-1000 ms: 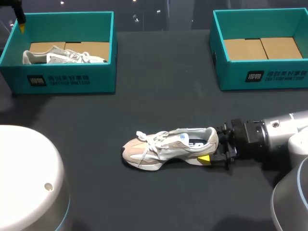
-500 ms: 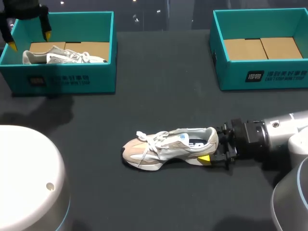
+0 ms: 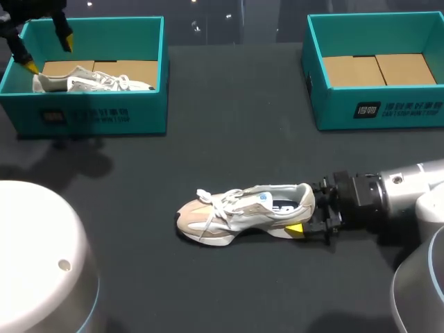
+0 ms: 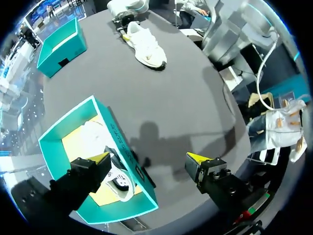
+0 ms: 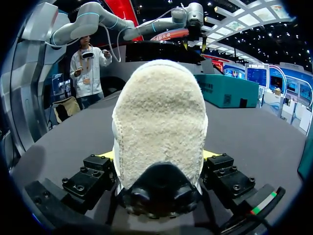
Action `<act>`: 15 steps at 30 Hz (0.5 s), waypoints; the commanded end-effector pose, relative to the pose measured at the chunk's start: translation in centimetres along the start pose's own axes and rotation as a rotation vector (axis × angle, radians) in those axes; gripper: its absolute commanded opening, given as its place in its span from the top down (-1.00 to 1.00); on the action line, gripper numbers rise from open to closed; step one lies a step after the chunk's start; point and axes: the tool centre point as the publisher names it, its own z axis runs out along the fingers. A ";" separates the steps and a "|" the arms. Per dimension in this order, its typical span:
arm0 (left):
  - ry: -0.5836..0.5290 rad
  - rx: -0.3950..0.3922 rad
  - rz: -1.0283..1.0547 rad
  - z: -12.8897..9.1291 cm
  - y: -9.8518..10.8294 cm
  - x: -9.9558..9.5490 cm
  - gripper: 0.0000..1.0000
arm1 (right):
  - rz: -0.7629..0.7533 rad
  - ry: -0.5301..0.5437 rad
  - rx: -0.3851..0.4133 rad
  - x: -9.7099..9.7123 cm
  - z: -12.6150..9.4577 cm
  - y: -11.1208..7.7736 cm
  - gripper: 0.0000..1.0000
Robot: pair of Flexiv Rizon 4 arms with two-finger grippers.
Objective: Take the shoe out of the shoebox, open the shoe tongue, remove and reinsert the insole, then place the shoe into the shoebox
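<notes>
Right tool (image 3: 304, 214) clamps one shoe (image 3: 236, 211); left tool (image 3: 50, 55), spread apart, hangs near second shoe (image 3: 87, 80); two shoeboxes (image 3: 97, 114) (image 3: 378, 107).

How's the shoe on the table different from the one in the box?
The table shoe lies on the bare table, heel gripped by the right claw; the boxed shoe lies in the left box, ungripped, with the left claw open above it. Both are pale laced sneakers.
</notes>
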 end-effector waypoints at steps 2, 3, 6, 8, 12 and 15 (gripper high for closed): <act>-0.132 -0.081 -0.334 1.6 -5.2 2.1 -1.00 | 0.000 -0.001 0.003 0.1 -0.1 0.0 1.00; -0.138 -0.085 -0.379 2.0 -6.0 2.3 -1.00 | 0.000 -0.001 0.003 0.1 -0.1 0.0 1.00; -0.154 -0.124 -0.578 3.2 -8.3 2.4 -1.00 | 0.000 -0.001 0.003 0.1 -0.1 0.0 1.00; -0.128 -0.127 -0.670 3.8 -9.7 2.5 -1.00 | 0.000 -0.001 0.003 0.1 -0.1 0.0 1.00; -0.145 -0.143 -0.808 4.2 -12.2 2.7 -1.00 | 0.000 -0.001 0.003 0.1 -0.1 0.0 1.00; -0.172 -0.170 -0.807 4.3 -12.9 2.8 -1.00 | 0.000 -0.001 0.003 0.1 -0.1 0.0 1.00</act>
